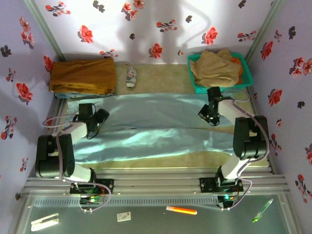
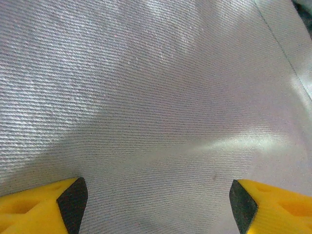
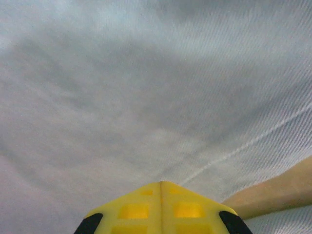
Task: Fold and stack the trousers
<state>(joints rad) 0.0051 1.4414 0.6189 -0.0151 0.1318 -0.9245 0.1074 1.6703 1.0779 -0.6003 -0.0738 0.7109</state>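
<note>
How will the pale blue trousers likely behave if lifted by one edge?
Probably floppy: the trousers lie flat with soft ripples, so a lifted edge should drape. Likely light for their size; the weave looks thin up close. Their sheen hints they may slide when pushed.

Three walls close the space in: the back wall (image 1: pixel 161 19), the left wall (image 1: pixel 19 68) and the right wall (image 1: pixel 287 83), all papered pale lilac with scattered red and dark flowers. Slim grey metal posts (image 1: pixel 44 25) stand in the two far corners. Light falls brightest on the back wall, where soft shadows cross it. The counter (image 1: pixel 165 78) shows bare beige at its far side. Silver slotted rails (image 1: pixel 156 181) run along its near edge, with a dull grey-green ledge (image 1: pixel 146 222) below.
</note>
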